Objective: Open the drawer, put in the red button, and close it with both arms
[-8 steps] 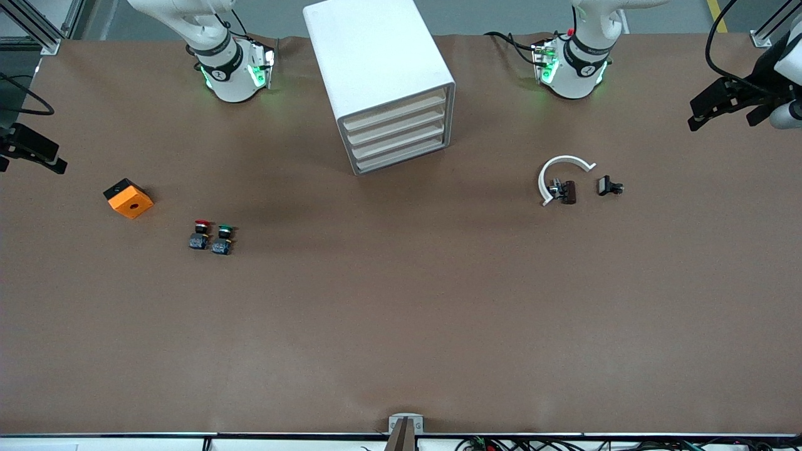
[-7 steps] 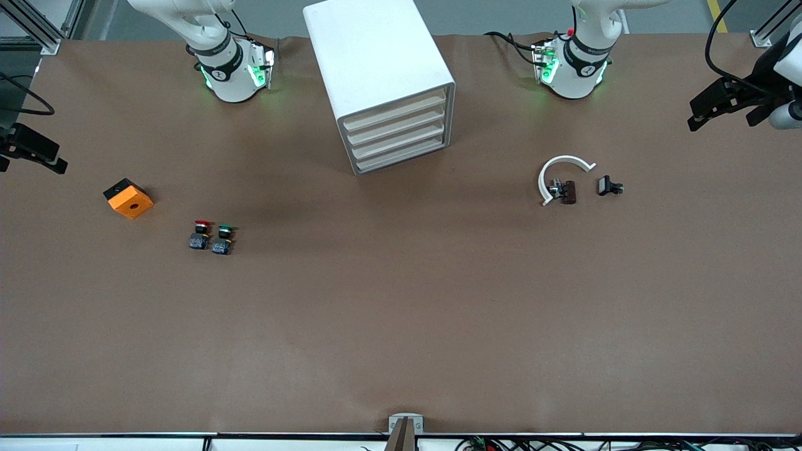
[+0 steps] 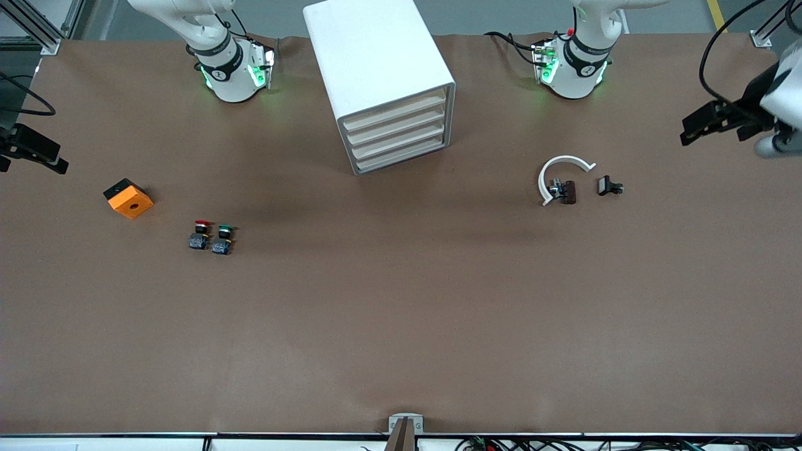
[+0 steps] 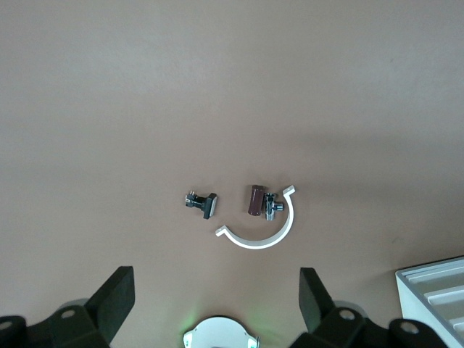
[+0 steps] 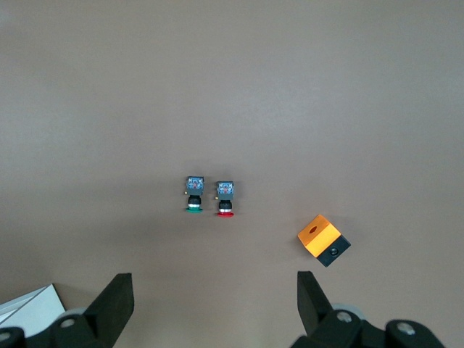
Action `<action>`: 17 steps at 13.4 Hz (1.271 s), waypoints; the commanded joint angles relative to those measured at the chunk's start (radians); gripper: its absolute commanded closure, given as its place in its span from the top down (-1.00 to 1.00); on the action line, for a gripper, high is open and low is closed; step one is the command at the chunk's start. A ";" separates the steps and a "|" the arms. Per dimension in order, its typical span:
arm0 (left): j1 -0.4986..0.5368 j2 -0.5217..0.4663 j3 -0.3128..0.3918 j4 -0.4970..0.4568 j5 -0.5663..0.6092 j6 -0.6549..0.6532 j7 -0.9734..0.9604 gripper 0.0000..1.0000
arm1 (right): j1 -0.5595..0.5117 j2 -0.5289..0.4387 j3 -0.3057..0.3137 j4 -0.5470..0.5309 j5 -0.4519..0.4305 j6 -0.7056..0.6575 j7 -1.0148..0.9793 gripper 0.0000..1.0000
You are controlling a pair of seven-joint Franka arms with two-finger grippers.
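The red button [image 3: 201,233] stands on the brown table toward the right arm's end, beside the green-capped button [image 3: 222,238]. It also shows in the right wrist view [image 5: 225,197]. The white drawer cabinet [image 3: 382,81] stands between the arm bases with all its drawers [image 3: 398,134] shut. My right gripper [image 3: 32,160] hangs open and empty high over the table's end, near the orange cube [image 3: 128,198]; its open fingers frame the right wrist view [image 5: 214,283]. My left gripper [image 3: 717,125] is open and empty over the other end [image 4: 216,279].
A white half-ring [image 3: 559,172], a brown part [image 3: 568,191] and a small black clip [image 3: 608,186] lie toward the left arm's end. The green button [image 5: 193,194] and orange cube [image 5: 324,239] also show in the right wrist view. The cabinet's corner [image 4: 435,290] shows in the left wrist view.
My left gripper has shifted a little inward over the table and toward the front camera. The right arm and all objects have not moved.
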 commanded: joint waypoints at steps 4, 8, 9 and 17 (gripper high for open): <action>-0.060 0.261 -0.013 0.082 -0.005 0.008 -0.308 1.00 | -0.005 0.107 -0.001 -0.021 -0.020 -0.045 -0.009 1.00; -0.147 0.426 -0.020 0.079 -0.095 0.132 -0.640 1.00 | -0.012 0.195 -0.002 -0.090 -0.030 0.059 -0.009 1.00; -0.172 0.461 -0.020 0.079 -0.097 0.172 -0.704 1.00 | -0.012 0.196 -0.004 -0.146 -0.030 0.136 -0.009 1.00; -0.362 0.672 -0.020 0.082 -0.293 0.358 -1.251 1.00 | -0.037 0.382 -0.004 -0.303 -0.028 0.512 -0.008 1.00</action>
